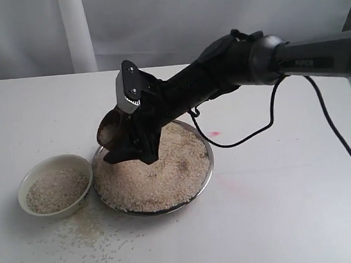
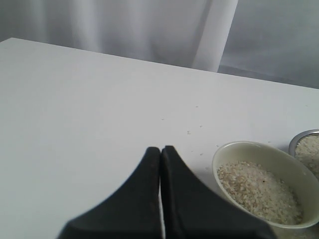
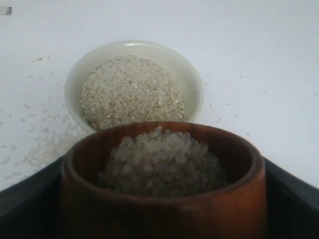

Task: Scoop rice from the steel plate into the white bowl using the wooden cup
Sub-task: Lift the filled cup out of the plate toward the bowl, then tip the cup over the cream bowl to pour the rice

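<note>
My right gripper (image 1: 126, 147) reaches across over the left edge of the steel plate (image 1: 211, 165), shut on the wooden cup (image 1: 109, 132). In the right wrist view the wooden cup (image 3: 164, 209) is held about level, heaped with rice (image 3: 162, 159), and the white bowl (image 3: 194, 82) lies just beyond it. The plate holds a broad bed of rice (image 1: 163, 174). To the plate's left, the white bowl (image 1: 52, 158) is partly filled with rice. My left gripper (image 2: 160, 150) is shut and empty above bare table, near the bowl (image 2: 227, 154); the exterior view does not show it.
Spilled rice grains (image 1: 89, 232) lie scattered on the white table in front of the bowl and plate. A black cable (image 1: 343, 151) hangs from the right arm and loops over the table at the right. A grey curtain (image 1: 168, 18) backs the table.
</note>
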